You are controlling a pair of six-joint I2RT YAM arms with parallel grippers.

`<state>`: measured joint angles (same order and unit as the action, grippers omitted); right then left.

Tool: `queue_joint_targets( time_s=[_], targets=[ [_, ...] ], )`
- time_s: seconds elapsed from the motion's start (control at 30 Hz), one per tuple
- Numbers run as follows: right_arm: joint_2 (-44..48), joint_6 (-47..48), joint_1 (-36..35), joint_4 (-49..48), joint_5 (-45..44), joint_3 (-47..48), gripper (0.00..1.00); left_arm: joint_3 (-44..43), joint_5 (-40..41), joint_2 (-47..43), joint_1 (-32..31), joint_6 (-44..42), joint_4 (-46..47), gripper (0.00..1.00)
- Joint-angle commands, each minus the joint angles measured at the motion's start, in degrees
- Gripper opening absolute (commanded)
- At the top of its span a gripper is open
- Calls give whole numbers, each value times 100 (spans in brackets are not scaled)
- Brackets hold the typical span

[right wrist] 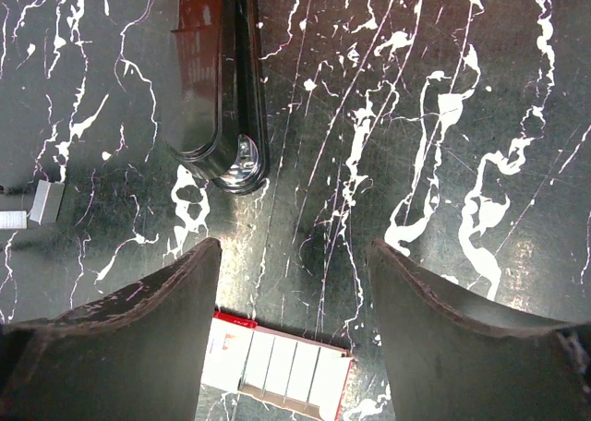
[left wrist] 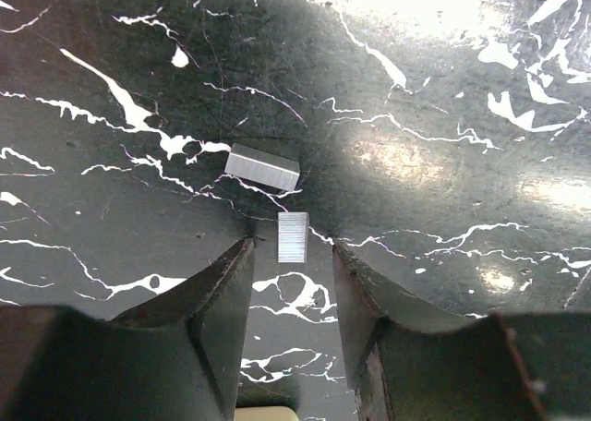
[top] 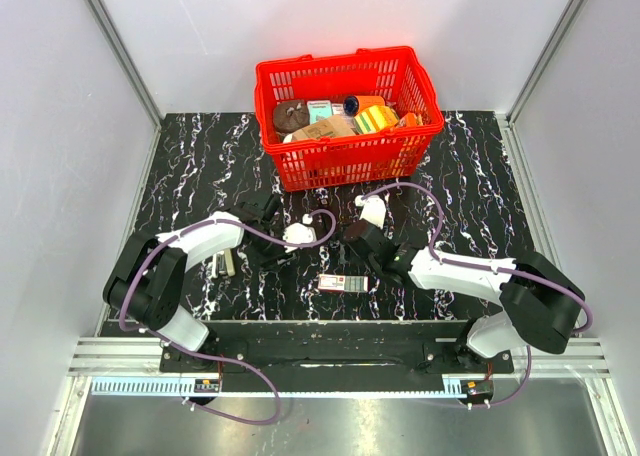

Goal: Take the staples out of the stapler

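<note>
**Staples on the table, left gripper lined up on the nearer strip**

1. Task object. The stapler [right wrist: 222, 89], dark and glossy with a chrome end, lies on the black marbled table [left wrist: 443, 162]. It is ahead of the right gripper [right wrist: 295, 246], offset toward that gripper's left finger. Whether its magazine holds more staples cannot be told.
2. Staples. The nearer strip [left wrist: 293, 236] lies flat just ahead of the left gripper [left wrist: 291, 247], in line with the gap between its fingertips. The farther strip [left wrist: 262, 167] lies just beyond, angled across.
3. End effectors. The left gripper is parted to a moderate gap with nothing gripped. The right gripper is spread wide and holds nothing.
4. Step in hand. With two strips out, unloading appears largely done. The likely step is checking or clearing the strips. Gripping the nearer strip calls for a short advance and a light, square closure, since the thin strip may break or skid.
5. Containers. A red-and-white staple box [right wrist: 277, 366] lies between and below the right gripper's fingers, its contents not discernible. A red basket [top: 345, 166], well beyond both grippers, holds assorted cartons, an orange cylinder and brown items.
</note>
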<state>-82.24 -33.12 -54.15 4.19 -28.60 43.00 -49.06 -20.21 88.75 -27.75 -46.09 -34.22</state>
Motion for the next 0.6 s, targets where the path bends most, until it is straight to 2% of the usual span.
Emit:
queue_joint_targets(
  time_s=[0.0, 0.2, 0.57],
  targets=[
    [76, -10, 36, -111, 100, -2, 70, -244, -132, -218, 6, -103, -146, 44],
    [59, -1, 36, -102, 109, -37, 70, -420, -282, -262, 15, -50, -314, 45],
    [76, -98, 36, -111, 179, -161, 70, -227, -133, -16, 6, -129, -182, 46]
  ],
)
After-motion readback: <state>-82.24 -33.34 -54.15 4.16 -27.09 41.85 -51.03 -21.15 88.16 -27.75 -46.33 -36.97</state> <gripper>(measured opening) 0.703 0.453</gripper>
